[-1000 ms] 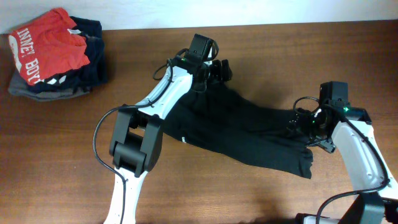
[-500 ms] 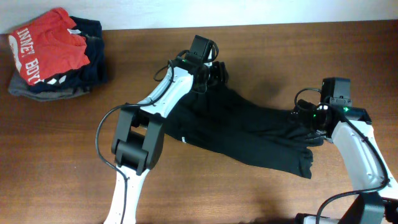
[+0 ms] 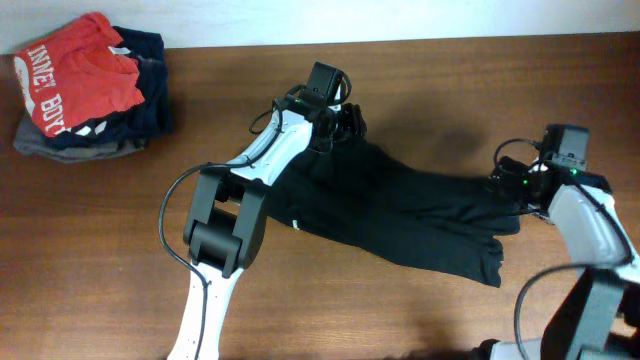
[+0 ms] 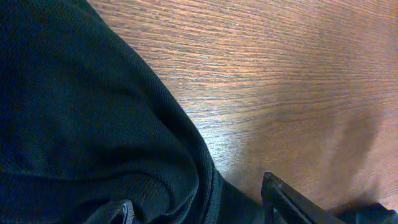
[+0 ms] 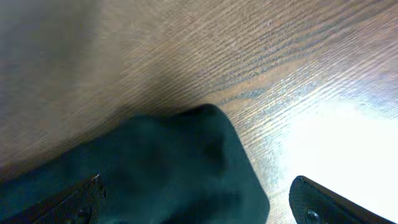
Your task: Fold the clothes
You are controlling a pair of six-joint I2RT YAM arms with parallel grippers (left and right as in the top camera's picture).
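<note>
A black garment (image 3: 400, 215) lies crumpled and stretched across the middle of the brown table. My left gripper (image 3: 338, 125) is at its far left corner. In the left wrist view the fingers (image 4: 199, 208) are apart, with a hemmed fold of the black cloth (image 4: 93, 124) between them. My right gripper (image 3: 515, 188) is at the garment's right end. In the right wrist view its fingers (image 5: 199, 199) are wide apart, with a corner of the cloth (image 5: 174, 168) lying between them on the wood.
A pile of folded clothes (image 3: 85, 85) with a red printed shirt on top sits at the far left corner. The table's far edge (image 3: 400, 40) runs along the top. Bare wood lies in front of the garment.
My right gripper has moved to the right, and the garment's right end is about where it was. My left gripper has shifted only slightly at the far corner.
</note>
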